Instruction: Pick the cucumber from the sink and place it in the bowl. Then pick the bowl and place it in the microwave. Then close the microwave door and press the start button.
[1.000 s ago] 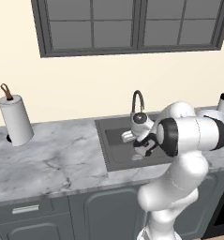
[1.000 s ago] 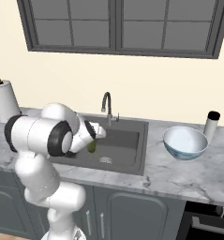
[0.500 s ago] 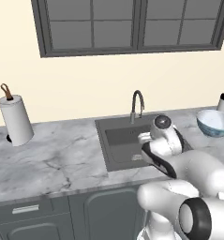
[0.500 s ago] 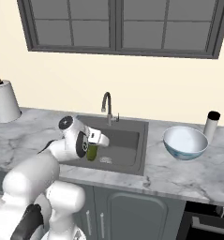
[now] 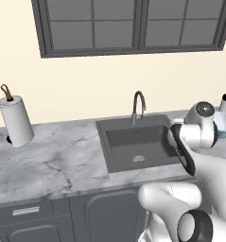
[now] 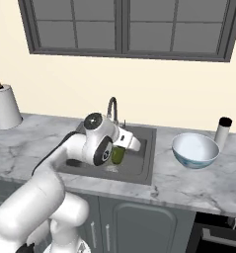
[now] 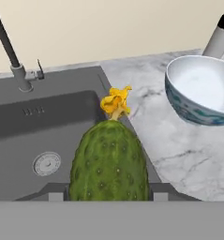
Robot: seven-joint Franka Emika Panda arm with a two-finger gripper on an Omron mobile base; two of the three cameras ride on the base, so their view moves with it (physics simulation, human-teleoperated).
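The cucumber point(image 7: 109, 161) sits clamped between the fingers point(image 7: 57, 193), its bumpy green body rising from the bottom of the hand view with a small yellow blossom at its far tip. In the right base view the cucumber point(image 6: 117, 155) shows as a green patch just under the white hand, held above the sink point(image 6: 142, 158) near its front right part. The sink point(image 7: 19, 140) is a dark grey basin with a round drain point(image 7: 46, 163) on its floor and a curved dark faucet point(image 7: 10, 51) at its back edge. The bowl point(image 6: 195, 150) stands upright on the marble worktop point(image 6: 188, 185) to the right of the sink, apart from it, white inside with a bluish pattern outside; in the hand view the bowl point(image 7: 200, 89) lies ahead and to the right of the cucumber, well clear of it. Just behind the bowl stands a pale cylinder with a dark cap point(image 6: 221, 130). A paper towel roll point(image 5: 15, 121) stands upright on the worktop far to the left of the sink point(image 5: 133, 142). A dark-framed window point(image 5: 133, 26) runs along the wall above.
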